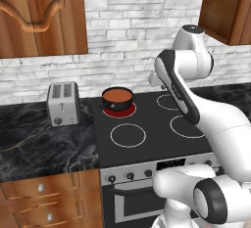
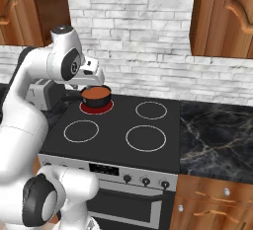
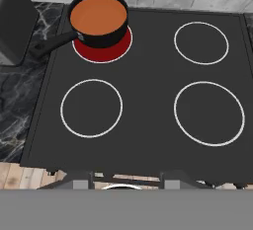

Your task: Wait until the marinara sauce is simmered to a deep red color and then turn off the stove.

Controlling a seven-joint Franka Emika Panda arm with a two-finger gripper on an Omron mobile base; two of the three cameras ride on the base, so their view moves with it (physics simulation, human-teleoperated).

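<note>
Evidently, the marinara sauce [image 3: 98, 15] was held in a black saucepan [image 1: 117, 99] on the rear-left burner [image 3: 103, 48] of the stove [image 3: 148, 105] — that burner glowed red. An orange-red tone was shown by the sauce, judged short of deep red. The end effector [image 3: 126, 178] was raised above the cooktop; its fingertips were set apart and nothing was held. If a knob [image 1: 130, 175] were turned too early, simmering would be cut short — and the wrong knob could be reached among the front row.
</note>
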